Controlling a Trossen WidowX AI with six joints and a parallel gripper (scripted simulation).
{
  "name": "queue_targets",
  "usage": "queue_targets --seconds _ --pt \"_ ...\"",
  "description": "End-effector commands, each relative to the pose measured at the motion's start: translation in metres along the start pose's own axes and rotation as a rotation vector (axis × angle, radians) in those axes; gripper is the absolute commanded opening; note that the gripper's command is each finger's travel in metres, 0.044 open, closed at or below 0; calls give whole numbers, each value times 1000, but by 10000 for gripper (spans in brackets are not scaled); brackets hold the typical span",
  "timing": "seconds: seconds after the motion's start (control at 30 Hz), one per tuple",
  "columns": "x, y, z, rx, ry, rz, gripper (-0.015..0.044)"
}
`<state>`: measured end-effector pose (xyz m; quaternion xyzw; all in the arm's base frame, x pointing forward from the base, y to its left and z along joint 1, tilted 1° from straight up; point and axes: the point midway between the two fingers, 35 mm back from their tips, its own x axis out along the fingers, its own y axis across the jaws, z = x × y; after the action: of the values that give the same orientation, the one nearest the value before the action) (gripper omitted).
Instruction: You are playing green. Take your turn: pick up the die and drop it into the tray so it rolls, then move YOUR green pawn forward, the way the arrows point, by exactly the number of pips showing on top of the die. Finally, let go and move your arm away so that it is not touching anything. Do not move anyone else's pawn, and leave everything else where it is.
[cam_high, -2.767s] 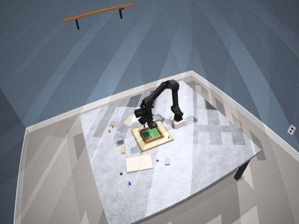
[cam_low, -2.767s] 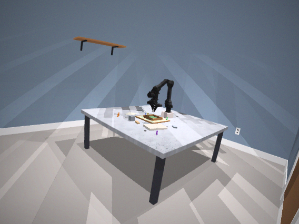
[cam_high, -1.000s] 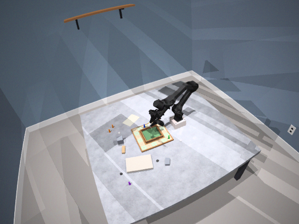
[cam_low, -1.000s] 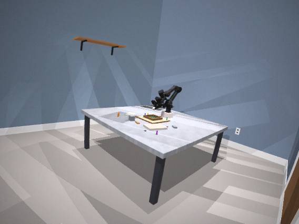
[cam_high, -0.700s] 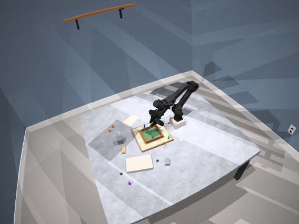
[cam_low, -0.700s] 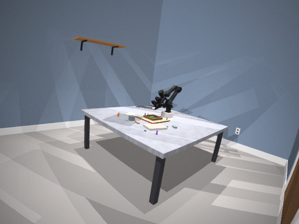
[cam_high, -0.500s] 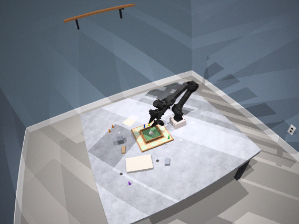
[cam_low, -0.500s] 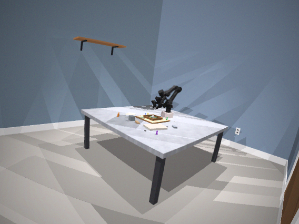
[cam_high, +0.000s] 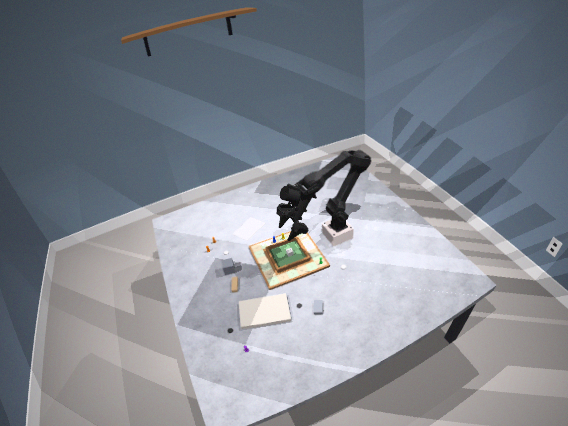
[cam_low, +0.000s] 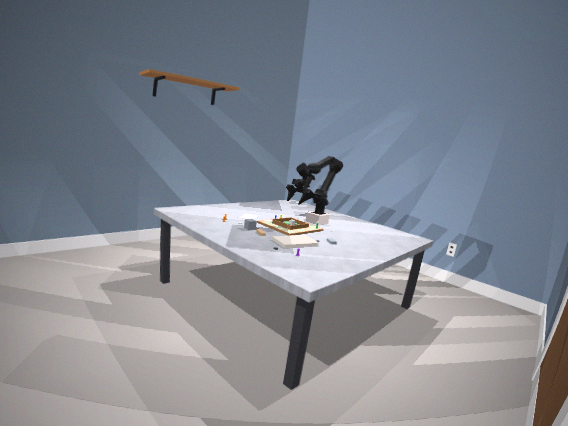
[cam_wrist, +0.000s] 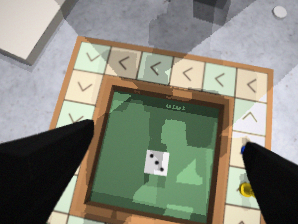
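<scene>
The white die (cam_wrist: 156, 162) (cam_high: 289, 251) lies still on the green floor of the tray (cam_wrist: 105, 131) (cam_high: 273, 256) in the middle of the board (cam_wrist: 92, 57) (cam_high: 270, 281). In the wrist view its top shows three pips in a diagonal. My gripper (cam_wrist: 168, 138) (cam_high: 294, 227) (cam_low: 299, 195) is open and empty, hanging above the tray with one finger on each side of the die. The green pawn (cam_high: 320, 260) (cam_low: 317, 225) stands on the board's right edge; the wrist view does not show it. A blue pawn (cam_high: 273, 239) (cam_wrist: 243, 148) and a yellow pawn (cam_high: 282, 236) (cam_wrist: 246, 189) stand on the board's far edge.
Two orange pawns (cam_high: 213, 240) (cam_high: 208, 248), a grey cube (cam_high: 228, 265), a wooden block (cam_high: 234, 284), a beige slab (cam_high: 264, 310), a small grey block (cam_high: 318, 306) and a purple pawn (cam_high: 245, 348) lie around the board. The arm's base (cam_high: 337, 231) stands behind it.
</scene>
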<state>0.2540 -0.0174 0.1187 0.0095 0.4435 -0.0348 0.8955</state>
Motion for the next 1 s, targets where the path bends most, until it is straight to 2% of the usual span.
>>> queue_targets --seconds 0.0,0.27,0.37,0.4,0.43,0.73,0.97 --pt "12 0 -2 4 205 0 440" --pt "34 0 -7 6 560 1 440" --pt "36 0 -8 6 588 1 440" --pt "32 -1 -5 0 515 -1 440" --pt "32 -1 -5 0 515 -1 440" --pt "18 73 -54 387 570 -89 204" --pt "0 111 -103 681 597 -198 200"
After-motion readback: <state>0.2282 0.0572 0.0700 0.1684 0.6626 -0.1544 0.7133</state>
